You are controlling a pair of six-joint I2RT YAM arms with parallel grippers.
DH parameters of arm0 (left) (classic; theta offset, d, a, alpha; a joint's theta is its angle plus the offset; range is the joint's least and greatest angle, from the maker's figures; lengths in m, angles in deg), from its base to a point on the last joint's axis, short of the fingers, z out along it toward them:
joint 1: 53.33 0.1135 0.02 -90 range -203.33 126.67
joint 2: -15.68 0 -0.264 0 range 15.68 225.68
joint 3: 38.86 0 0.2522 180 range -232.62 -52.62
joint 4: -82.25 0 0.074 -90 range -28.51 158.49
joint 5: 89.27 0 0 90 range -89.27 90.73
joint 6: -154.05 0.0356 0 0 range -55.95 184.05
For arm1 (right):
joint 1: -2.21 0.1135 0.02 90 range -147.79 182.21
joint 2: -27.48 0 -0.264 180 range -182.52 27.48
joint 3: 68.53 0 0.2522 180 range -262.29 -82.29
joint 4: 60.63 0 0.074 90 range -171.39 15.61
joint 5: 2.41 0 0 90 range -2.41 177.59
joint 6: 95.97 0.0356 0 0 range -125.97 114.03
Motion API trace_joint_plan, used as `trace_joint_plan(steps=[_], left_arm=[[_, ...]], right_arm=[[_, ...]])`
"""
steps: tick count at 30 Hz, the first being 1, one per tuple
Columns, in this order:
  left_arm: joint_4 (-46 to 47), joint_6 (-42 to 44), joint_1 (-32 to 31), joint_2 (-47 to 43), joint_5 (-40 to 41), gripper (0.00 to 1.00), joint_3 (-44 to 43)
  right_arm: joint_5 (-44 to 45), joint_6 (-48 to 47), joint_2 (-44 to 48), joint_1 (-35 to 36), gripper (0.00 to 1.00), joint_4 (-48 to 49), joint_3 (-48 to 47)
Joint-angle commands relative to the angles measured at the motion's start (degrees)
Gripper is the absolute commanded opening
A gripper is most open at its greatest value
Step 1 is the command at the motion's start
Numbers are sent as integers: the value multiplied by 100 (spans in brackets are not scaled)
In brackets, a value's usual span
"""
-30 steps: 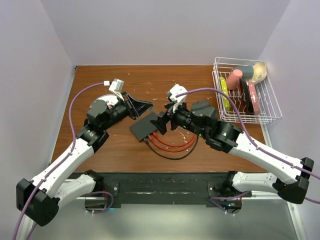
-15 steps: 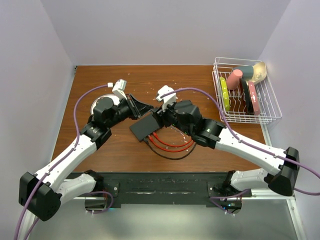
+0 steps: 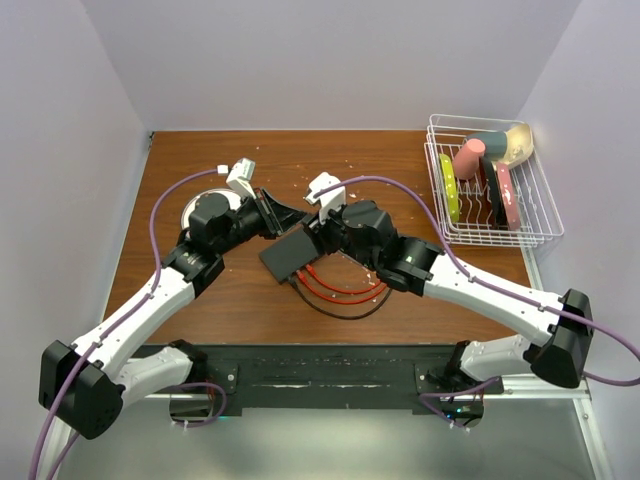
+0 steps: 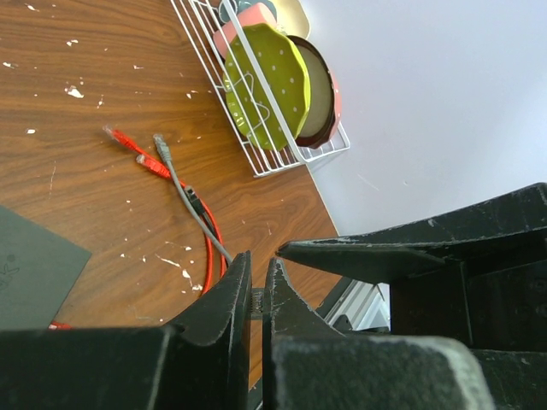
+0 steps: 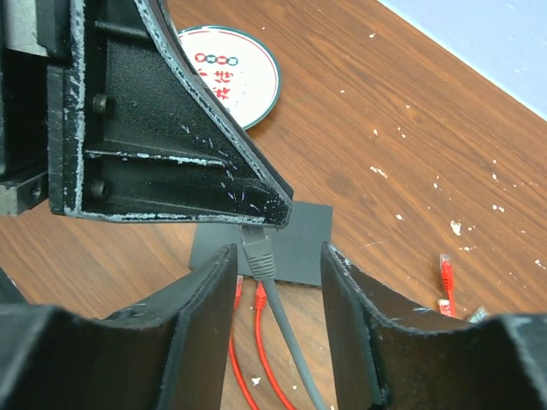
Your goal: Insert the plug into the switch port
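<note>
The switch (image 3: 288,252) is a flat black box at the table's middle; it also shows in the right wrist view (image 5: 303,248) and at the left edge of the left wrist view (image 4: 30,265). My left gripper (image 3: 298,214) is shut on the grey plug (image 5: 258,252), held high above the switch. A sliver of the plug shows between the left fingers (image 4: 255,301). Its grey cable (image 5: 286,342) hangs down. My right gripper (image 5: 278,252) is partly open, one finger on each side of the plug, not touching it. Two red plugs (image 5: 248,295) sit at the switch's near edge.
Red and dark cable loops (image 3: 340,285) lie in front of the switch. Loose red and grey plug ends (image 4: 141,154) lie on the wood. A white round plate with red dots (image 5: 231,73) is at the left. A wire rack (image 3: 490,185) with dishes stands at the right.
My right arm has shifted slightly left, partly closing its fingers round the plug held by the left gripper. The left gripper has shifted slightly and stays shut on the plug.
</note>
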Motion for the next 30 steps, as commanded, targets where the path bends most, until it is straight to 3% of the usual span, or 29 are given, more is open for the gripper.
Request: trace_joint_plan(steps=[1,14,24,26,30], left_arm=[[95,-29,-23,-17,-77,0,-282],[69,-12,-23,-26,-68,0,-291],[51,15,-23,-35,-51,0,-291],[51,6,-14,-44,-59,0,-291],[60,6,-14,-44,-68,0,-300]], right_arm=[[51,-52,-69,34,45,258,-113],[69,-17,-87,34,31,294,19],[34,1,-69,34,35,293,124],[-1,1,-43,34,32,302,168],[-10,1,-34,34,17,293,221]])
